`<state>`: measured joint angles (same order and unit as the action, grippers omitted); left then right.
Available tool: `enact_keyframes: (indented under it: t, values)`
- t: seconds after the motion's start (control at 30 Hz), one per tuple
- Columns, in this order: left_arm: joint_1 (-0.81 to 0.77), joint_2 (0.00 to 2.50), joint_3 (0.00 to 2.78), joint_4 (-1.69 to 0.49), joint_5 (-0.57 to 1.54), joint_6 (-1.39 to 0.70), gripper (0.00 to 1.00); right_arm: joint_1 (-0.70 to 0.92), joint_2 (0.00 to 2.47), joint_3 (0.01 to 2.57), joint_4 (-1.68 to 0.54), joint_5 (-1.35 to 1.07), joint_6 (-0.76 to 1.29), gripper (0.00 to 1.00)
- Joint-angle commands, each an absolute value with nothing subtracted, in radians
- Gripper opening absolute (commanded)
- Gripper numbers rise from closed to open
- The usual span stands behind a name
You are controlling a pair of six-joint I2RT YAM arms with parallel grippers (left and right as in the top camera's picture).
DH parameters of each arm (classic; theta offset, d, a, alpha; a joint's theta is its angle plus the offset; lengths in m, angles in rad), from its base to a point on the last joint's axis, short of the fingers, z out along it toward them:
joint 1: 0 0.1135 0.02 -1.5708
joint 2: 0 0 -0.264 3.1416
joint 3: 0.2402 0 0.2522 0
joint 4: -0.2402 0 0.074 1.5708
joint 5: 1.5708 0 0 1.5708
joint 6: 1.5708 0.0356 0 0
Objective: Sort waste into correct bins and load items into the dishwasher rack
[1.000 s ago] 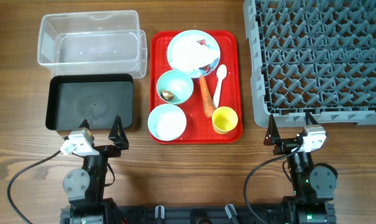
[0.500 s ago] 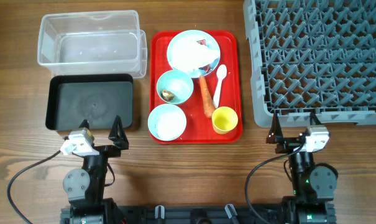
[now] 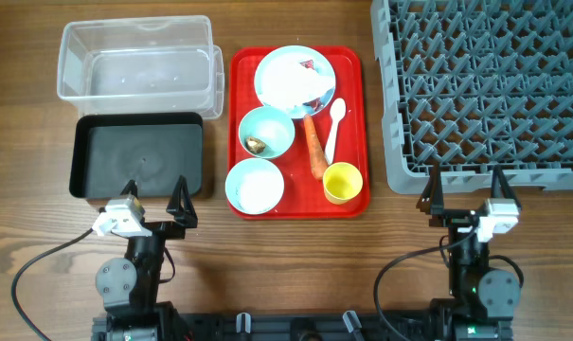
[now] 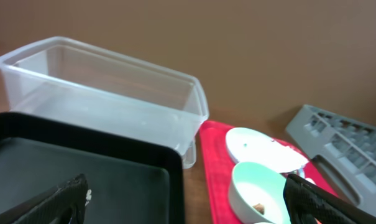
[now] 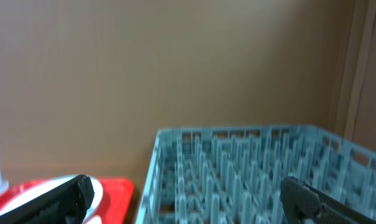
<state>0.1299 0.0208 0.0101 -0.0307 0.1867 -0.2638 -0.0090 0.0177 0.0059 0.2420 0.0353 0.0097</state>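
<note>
Finds the right gripper (image 3: 465, 188) further right than a second ago, jaws wide and empty, at the near edge of the grey rack (image 3: 494, 85). Finds the left gripper (image 3: 155, 194) unmoved, equally wide, just before the black tub (image 3: 139, 156). Keeps plate (image 3: 295, 76), two bowls (image 3: 266, 131), carrot (image 3: 314, 147), spoon (image 3: 333, 121) and yellow cup (image 3: 343, 182) on the red tray (image 3: 357, 133), beside the clear tub (image 3: 134, 62).

Carrot (image 3: 314, 150), spoon (image 3: 331, 128), yellow cup (image 3: 343, 182) and plate (image 3: 270, 74) sit between seemingly empty black tub (image 3: 139, 161) and grey rack (image 3: 494, 85)
</note>
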Motion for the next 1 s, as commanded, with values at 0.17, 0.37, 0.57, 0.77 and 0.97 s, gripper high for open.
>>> enact_keyframes:
  t: [0.17, 0.37, 0.57, 0.77, 0.97]
  values:
    - [0.126, 0.022, 0.008, 0.179, 0.235, -0.270, 1.00, -0.004, 0.014, 0.007, 0.524, 0.056, 0.024, 1.00]
    - [0.126, 0.023, 0.108, 0.194, 0.242, -0.268, 1.00, -0.004, 0.014, 0.056, 0.542, 0.052, 0.026, 1.00]
    - [0.126, 0.149, 0.281, 0.161, 0.243, -0.265, 1.00, -0.004, 0.057, 0.135, 0.573, -0.013, 0.025, 1.00]
    - [0.126, 0.514, 0.576, 0.094, 0.346, -0.180, 1.00, -0.004, 0.209, 0.295, 0.559, -0.083, 0.017, 1.00]
    - [0.099, 0.902, 1.014, -0.300, 0.363, -0.150, 1.00, -0.004, 0.559, 0.589, 0.367, -0.360, -0.007, 1.00]
